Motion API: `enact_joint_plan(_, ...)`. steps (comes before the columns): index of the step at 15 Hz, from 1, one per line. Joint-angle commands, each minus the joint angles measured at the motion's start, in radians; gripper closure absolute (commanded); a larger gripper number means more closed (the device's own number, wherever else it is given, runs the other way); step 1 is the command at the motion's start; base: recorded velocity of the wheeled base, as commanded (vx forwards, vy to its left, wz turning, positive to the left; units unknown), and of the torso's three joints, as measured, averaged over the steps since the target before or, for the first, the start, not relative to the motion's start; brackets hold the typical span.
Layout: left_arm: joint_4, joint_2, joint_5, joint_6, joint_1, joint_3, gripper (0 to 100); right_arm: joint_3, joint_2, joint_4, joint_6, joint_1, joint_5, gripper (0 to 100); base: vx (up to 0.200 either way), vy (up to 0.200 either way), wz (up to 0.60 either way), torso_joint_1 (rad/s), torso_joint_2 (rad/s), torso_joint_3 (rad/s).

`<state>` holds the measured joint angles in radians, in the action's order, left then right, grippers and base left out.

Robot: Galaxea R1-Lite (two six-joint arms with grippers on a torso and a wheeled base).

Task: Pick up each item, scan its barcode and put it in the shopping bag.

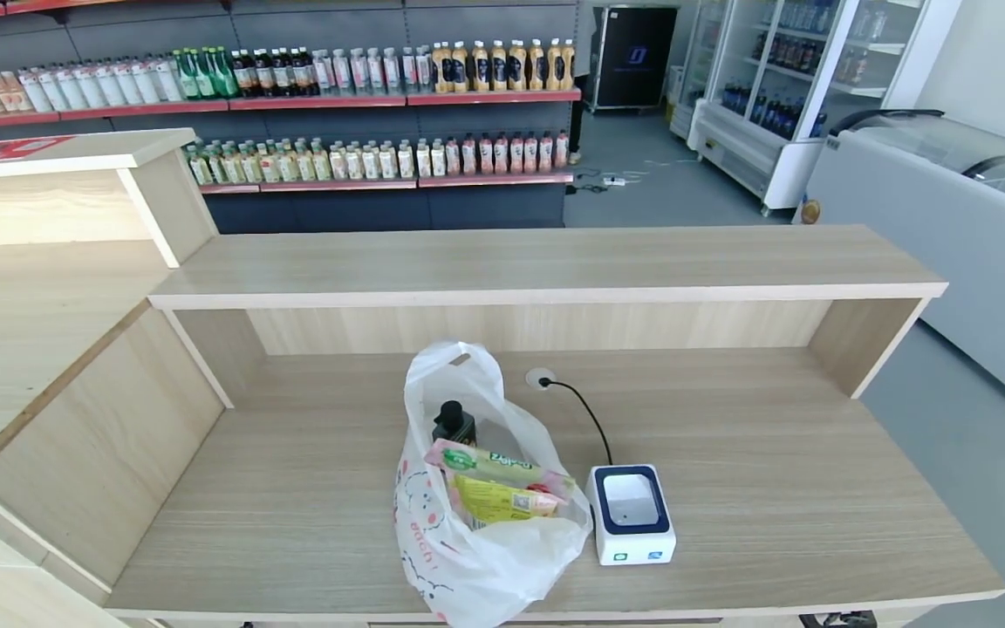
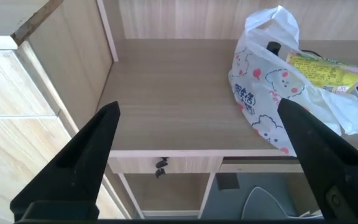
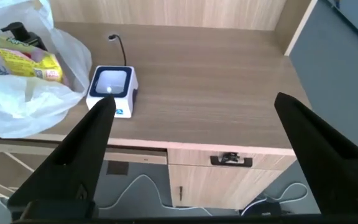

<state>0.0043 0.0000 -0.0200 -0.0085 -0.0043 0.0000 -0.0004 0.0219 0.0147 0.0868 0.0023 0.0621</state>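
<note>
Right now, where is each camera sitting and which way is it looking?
Head view: on the head, looking forward and down at the counter, shopping bag and scanner.
Left wrist view: on the left arm, facing the shopping bag past open left fingers.
Right wrist view: on the right arm, facing the scanner past open right fingers.
All three see the shopping bag.

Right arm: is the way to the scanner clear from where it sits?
Probably yes. The right gripper hangs open in front of the counter, with nothing between it and the scanner; the shopping bag stands to the scanner's left.
</note>
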Motion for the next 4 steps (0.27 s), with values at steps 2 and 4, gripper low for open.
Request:
enact_joint_plan(2,0.000,0.002,0.000,-0.001,0.000,0.000,0,0.000,-0.022,-0.001,0.002,-0.001,-0.001,0,0.000,0.000,0.00,0.000,0.00,0.000)
enact_joint_plan(4,0.000,0.002,0.000,-0.001,0.000,0.000,0,0.000,-0.022,-0.001,0.002,-0.001,-0.001,0,0.000,0.000,0.00,0.000,0.00,0.000)
